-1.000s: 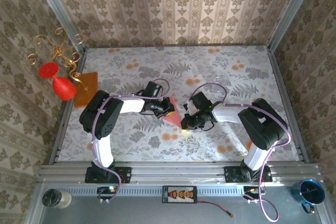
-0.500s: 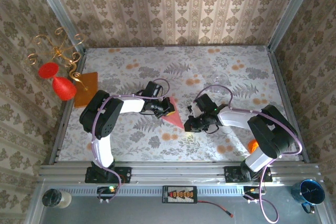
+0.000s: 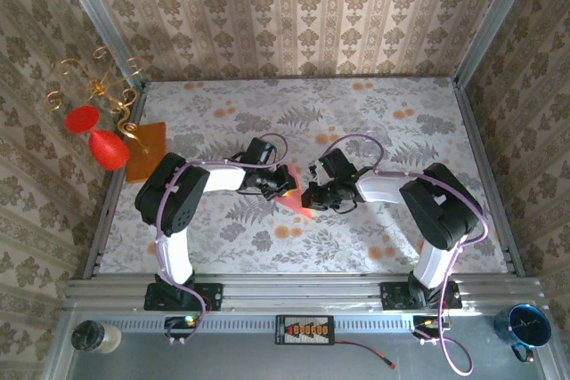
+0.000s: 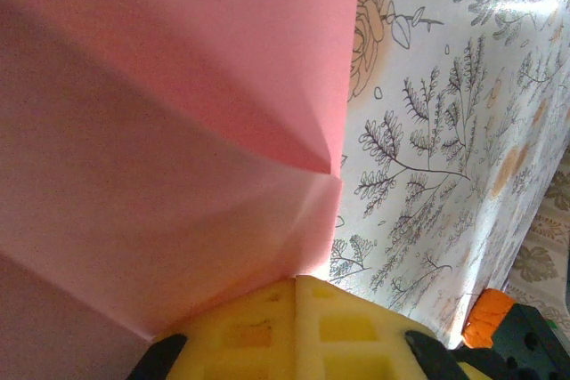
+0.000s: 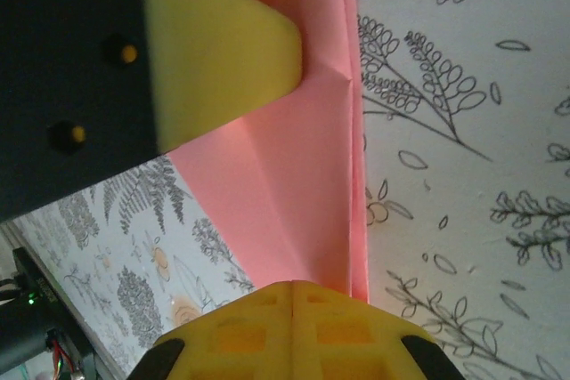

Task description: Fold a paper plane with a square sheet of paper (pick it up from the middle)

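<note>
The pink sheet of paper point(image 3: 297, 203) lies at mid-table, folded with creases into a pointed shape whose tip faces the near edge. My left gripper point(image 3: 283, 188) is shut, its yellow fingertips point(image 4: 267, 318) resting on the sheet point(image 4: 160, 131) beside a fold corner. From the right, my right gripper point(image 3: 312, 198) is also shut, and its tips point(image 5: 267, 327) sit on the sheet point(image 5: 285, 193) near its doubled long edge. The left gripper's yellow finger point(image 5: 223, 51) presses on the paper just ahead in the right wrist view. Neither pair of jaws has paper between them.
A darker orange sheet point(image 3: 147, 150) lies at the table's left edge beside a gold stand with red ornaments point(image 3: 100, 135). Patterned walls close in the table on three sides. A blue cup point(image 3: 525, 327) and a jar point(image 3: 93, 337) sit below the rail.
My right gripper has swung left and slightly back onto the paper's pointed end. The left gripper and the sheet have stayed put.
</note>
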Robot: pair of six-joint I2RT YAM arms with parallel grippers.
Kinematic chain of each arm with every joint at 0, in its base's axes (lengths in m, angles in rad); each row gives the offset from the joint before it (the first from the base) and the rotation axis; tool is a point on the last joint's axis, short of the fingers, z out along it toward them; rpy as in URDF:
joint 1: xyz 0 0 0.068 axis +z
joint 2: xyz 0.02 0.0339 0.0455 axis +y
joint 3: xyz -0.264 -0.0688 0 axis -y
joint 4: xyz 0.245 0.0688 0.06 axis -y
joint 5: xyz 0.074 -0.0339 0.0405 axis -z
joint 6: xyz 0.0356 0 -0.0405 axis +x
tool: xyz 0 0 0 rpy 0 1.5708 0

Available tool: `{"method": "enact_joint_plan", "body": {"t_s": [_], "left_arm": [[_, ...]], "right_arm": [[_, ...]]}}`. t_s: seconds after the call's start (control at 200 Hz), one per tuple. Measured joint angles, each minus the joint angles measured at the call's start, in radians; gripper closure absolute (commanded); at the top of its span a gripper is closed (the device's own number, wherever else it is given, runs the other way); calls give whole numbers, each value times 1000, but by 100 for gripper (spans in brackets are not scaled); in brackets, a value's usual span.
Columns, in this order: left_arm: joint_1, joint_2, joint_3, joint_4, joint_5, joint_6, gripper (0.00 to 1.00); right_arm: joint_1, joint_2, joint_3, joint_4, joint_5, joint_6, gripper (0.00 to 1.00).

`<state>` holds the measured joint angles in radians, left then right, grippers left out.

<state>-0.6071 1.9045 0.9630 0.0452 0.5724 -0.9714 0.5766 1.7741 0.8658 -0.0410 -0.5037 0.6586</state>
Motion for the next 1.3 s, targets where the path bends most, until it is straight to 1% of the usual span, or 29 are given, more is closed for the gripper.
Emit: {"method": "enact_joint_plan", "body": {"t_s": [0.24, 0.365, 0.48, 0.595, 0.745, 1.01, 1.3], "left_arm": [[-2, -4, 1, -2, -5, 1, 94], [-18, -20, 10, -30, -48, 28, 94], [-35, -66, 11, -68, -90, 63, 94], [-49, -134, 10, -68, -129, 99, 94], [-60, -189, -5, -44, -141, 133, 94], [-93, -146, -35, -33, -143, 146, 95], [-94, -89, -36, -14, -144, 146, 95]], "right_arm": [[0, 20, 5, -11, 11, -8, 95], [-1, 24, 5, -11, 11, -13, 95], [-4, 24, 3, -10, 9, -22, 95], [-6, 26, 2, -8, 6, -26, 95], [-9, 29, 2, -7, -3, -27, 95], [-13, 38, 10, -15, -16, -31, 95], [-18, 48, 25, -38, -28, -34, 95]]}}
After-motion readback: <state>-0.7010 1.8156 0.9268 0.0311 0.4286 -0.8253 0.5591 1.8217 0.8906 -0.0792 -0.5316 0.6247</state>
